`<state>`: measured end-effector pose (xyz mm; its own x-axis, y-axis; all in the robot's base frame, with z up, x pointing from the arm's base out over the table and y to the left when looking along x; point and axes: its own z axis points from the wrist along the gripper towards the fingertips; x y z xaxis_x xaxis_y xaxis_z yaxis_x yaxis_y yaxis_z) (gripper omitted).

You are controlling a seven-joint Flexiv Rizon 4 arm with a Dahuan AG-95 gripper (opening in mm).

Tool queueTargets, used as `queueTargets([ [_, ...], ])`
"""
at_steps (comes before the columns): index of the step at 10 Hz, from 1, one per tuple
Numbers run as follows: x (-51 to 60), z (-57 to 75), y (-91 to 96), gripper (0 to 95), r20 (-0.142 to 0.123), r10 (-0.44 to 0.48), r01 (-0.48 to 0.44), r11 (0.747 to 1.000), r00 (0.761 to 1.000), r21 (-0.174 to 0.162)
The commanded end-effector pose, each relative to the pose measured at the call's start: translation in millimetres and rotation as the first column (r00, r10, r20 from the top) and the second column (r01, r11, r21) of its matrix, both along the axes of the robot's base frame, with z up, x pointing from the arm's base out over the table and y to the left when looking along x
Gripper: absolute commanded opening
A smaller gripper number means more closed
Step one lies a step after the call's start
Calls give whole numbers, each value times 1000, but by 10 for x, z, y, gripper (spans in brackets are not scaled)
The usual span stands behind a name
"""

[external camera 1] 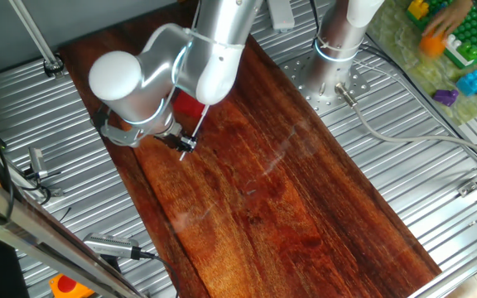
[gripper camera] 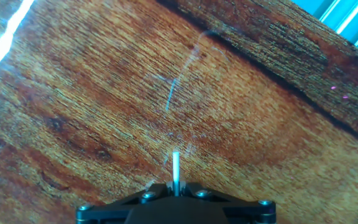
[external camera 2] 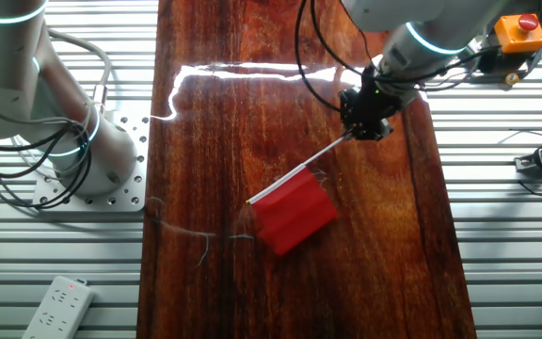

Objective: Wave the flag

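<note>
Tool point(external camera 2: 363, 121) clamped on the white stick of the flag point(external camera 2: 294, 215). Red cloth hanging off the stick's far end, over the wooden counter point(external camera 2: 243, 113). Stick tip poking out between the fingers in the hand view.

The gripper point(external camera 2: 365, 121) clamps the stick end of the flag point(external camera 2: 294, 212). The stick slants down-left from the gripper; the red cloth hangs below it over the wooden board point(external camera 2: 215, 141).

Claw point(external camera 2: 365, 121) clamped tight — arm point(external camera 1: 214, 50) leaning low.

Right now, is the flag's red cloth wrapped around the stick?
No, the flag's red cloth hangs spread open below the white stick, which the gripper holds.
</note>
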<state>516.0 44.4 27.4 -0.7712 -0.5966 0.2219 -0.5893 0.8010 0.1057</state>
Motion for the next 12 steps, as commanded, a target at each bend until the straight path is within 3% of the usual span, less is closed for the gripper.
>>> queueTargets([
  [1, -13, -48, -8, 0, 5, -4, 4, 1000, 1000, 2],
  [10, 30, -176, 29, 0, -1, -6, 6, 1000, 1000, 18],
  [11, 33, -188, 26, 190, -1, 5, -5, 1000, 1000, 30],
  [12, 33, -190, 26, 190, -1, 6, -6, 999, 1000, 33],
])
